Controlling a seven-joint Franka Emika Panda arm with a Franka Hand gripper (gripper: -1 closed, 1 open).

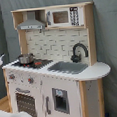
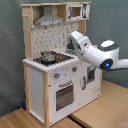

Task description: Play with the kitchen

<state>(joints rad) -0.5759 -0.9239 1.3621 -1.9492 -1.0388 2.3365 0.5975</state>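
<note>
In the second exterior view the arm (image 2: 95, 51) hides the kitchen's (image 2: 50, 75) sink (gripper visible).

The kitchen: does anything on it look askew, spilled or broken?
Nothing stands out. The kitchen stands upright with its doors closed, and a small pot sits upright on the hob. The sink shows no spill.

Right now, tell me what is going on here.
A white robot arm is raised in front of a toy kitchen. It hangs above the sink side in the second exterior view, holding nothing that shows. A small metal pot sits on the hob. The oven door is shut.
</note>
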